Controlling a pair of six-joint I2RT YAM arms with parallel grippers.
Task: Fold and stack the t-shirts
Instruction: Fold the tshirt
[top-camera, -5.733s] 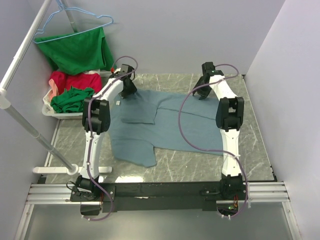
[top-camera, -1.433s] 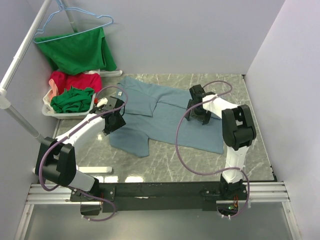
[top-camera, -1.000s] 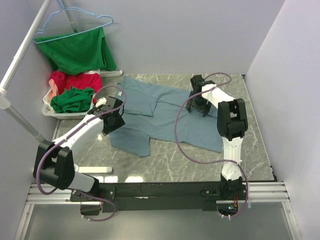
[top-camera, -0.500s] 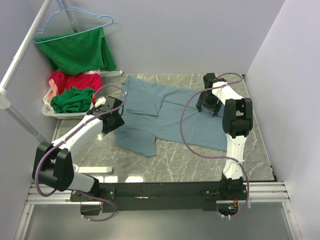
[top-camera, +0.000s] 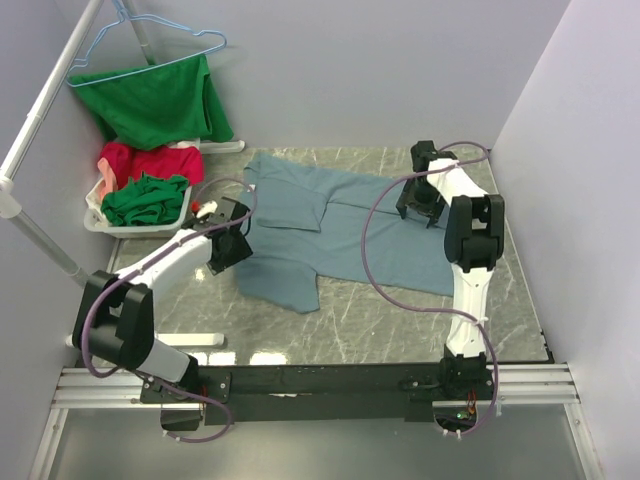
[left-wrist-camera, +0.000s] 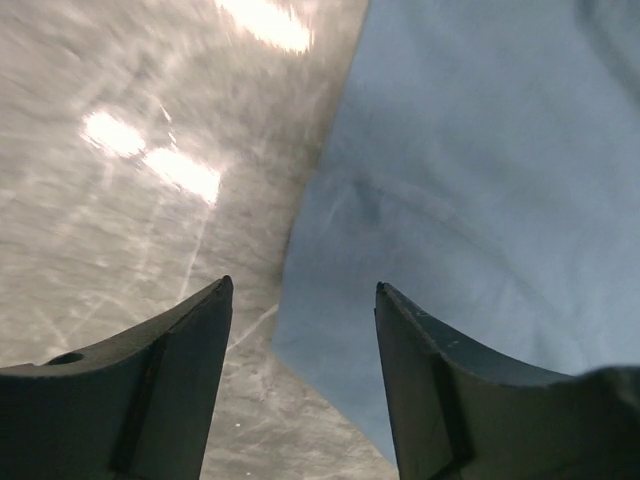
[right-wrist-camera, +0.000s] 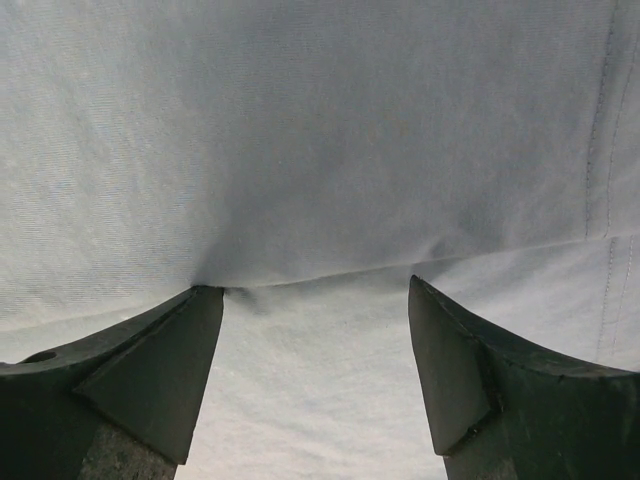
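Both arms had left the shirt's far edge since the earliest picture. The left one now lay low and stretched across the bench, with the left pincer at the left border of the grey-blue t-shirt, which lay spread mid-bench with one sleeve toward the near side. The left wrist view showed its fingers spread, the shirt's edge running between them and nothing pinched. The right arm folded down at the far right, the right pincer over the cloth. Its wrist view showed the fingers set wide apart at a crease. Only the overhead view caught the white basket of red and green shirts — and a green shirt on a blue hanger.
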